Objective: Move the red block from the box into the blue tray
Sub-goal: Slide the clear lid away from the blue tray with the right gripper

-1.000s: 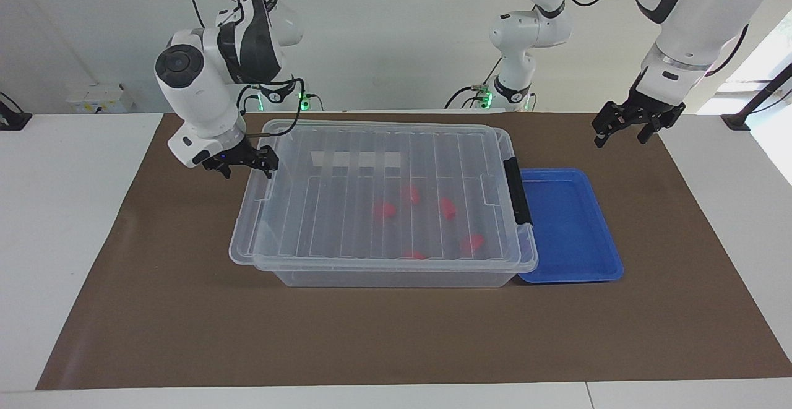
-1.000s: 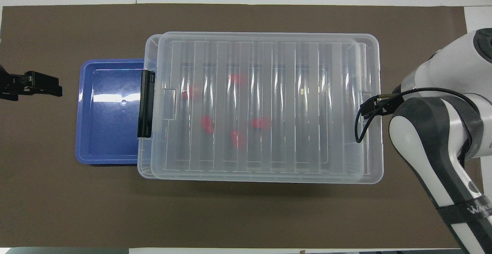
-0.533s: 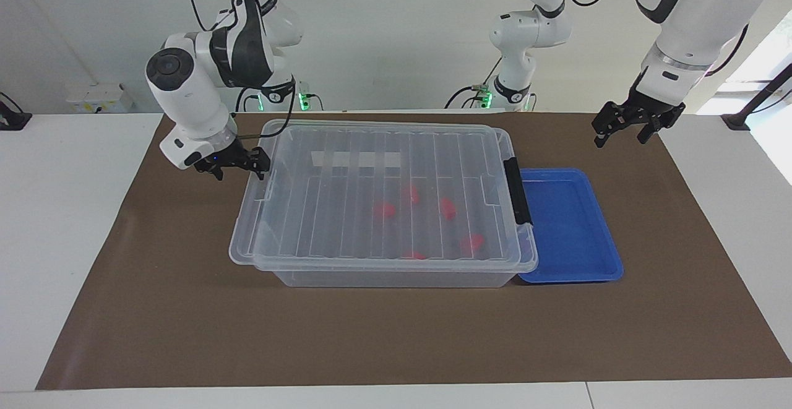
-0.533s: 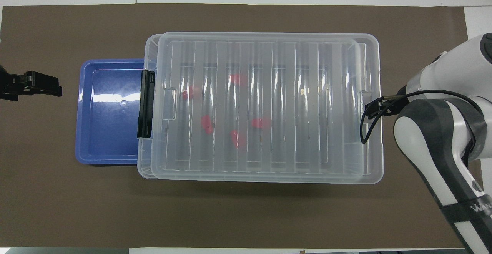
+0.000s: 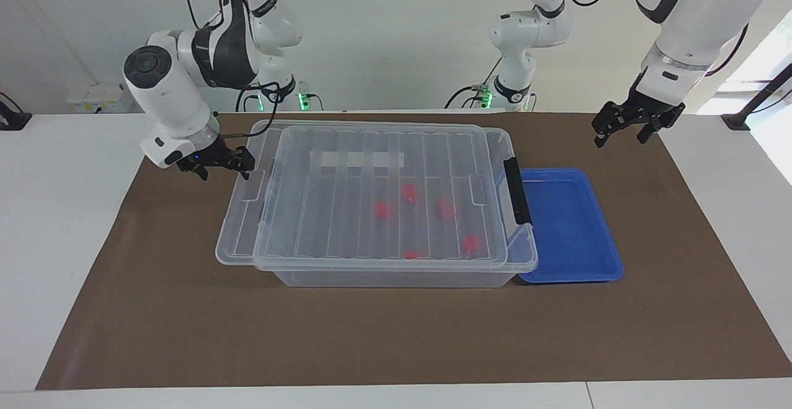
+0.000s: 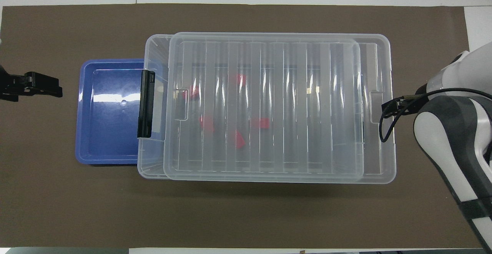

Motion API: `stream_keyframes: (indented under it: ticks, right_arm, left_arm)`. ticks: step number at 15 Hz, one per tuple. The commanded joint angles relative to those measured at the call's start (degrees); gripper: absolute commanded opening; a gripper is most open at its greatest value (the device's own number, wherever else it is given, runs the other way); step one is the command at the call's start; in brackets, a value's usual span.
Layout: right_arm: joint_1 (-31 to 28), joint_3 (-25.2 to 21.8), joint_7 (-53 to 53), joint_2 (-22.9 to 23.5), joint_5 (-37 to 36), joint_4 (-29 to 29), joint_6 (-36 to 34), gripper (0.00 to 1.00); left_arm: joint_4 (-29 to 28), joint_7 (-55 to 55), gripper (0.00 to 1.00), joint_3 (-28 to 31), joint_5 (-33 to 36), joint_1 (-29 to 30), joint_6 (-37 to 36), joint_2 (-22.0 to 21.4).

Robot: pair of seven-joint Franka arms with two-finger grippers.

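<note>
sliding is what i see: the lid (image 5: 371, 195) now overhangs the box (image 5: 396, 276) toward my right gripper (image 5: 219, 166), farther than half a second ago (so access is opening). that gripper's fingers stand apart, just off the lid's end, grasping nothing i can see. past it, under the lid, the red block (image 5: 408, 193) lies among its twins inside the box. farther along, beside the latch end, the blue tray (image 5: 609, 260) sits bare. my left gripper (image 5: 625, 129) waits, released, over the mat (image 5: 396, 335).
</note>
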Motion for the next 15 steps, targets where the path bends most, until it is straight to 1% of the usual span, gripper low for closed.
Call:
stream_keyframes:
  ticks: [1, 5, 7, 8, 11, 15]
  right_arm:
    - [-0.7, -1.1, -3.6, -1.2, -1.7, -1.4, 1.4, 1.0]
    - [-3.4, -1.7, -8.2, -1.0, -2.2, -1.5, 2.9, 1.0]
    - [-3.7, -1.9, -9.6, -0.9, -2.9, -1.3, 2.9, 1.0]
    - [-3.6, -2.9, -9.8, -0.9, -3.3, -1.1, 2.9, 1.0]
    - [-3.3, -5.1, -12.2, -0.7, -3.8, -0.9, 3.5, 1.0]
    - [-3.3, -6.8, -14.6, -0.7, -3.8, -0.9, 3.7, 1.0]
  left_arm:
    - [-0.8, 0.6, 1.0, -0.3, -1.0, 0.2, -0.7, -1.0]
    - [-1.1, 0.3, 1.0, -0.6, -1.0, -0.6, 0.9, -1.0]
    - [-2.8, 0.2, 1.0, -0.6, -1.0, -2.8, 2.7, -1.7]
    - [-4.5, -0.1, 1.0, -0.7, -1.0, -3.7, 4.1, -2.3]
    - [-8.6, -8.6, 1.0, -0.8, -1.0, -9.4, 9.5, -2.6]
    - [-14.2, -16.0, 1.0, -0.8, -1.0, -16.1, 16.7, -2.6]
